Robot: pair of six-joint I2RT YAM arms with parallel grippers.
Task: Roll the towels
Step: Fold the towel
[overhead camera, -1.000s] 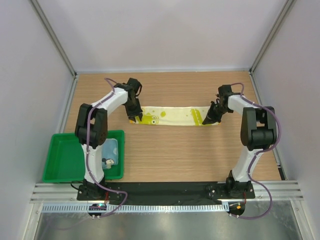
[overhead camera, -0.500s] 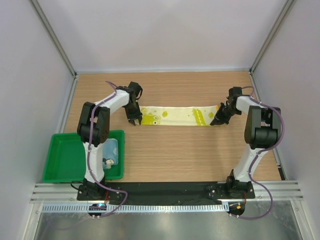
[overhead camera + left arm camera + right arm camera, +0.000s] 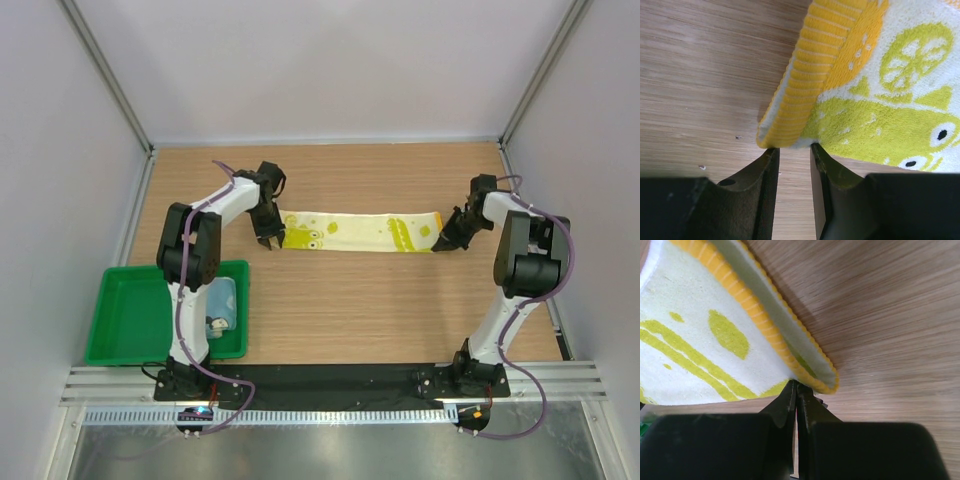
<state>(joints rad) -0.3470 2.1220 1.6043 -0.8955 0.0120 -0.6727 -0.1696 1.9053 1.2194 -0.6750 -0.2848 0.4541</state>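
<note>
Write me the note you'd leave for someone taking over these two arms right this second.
The left gripper is empty, fingers slightly apart, tips just short of the left end of the yellow towel.
The right gripper is shut on that towel's right corner, which is raised off the table.
The yellow towel lies as a long flat strip between the arms, not rolled.
The blue towel sits in the green tray, partly hidden by the left arm.
Done: strip laid out. Left: roll it, then fetch and roll the blue towel.
</note>
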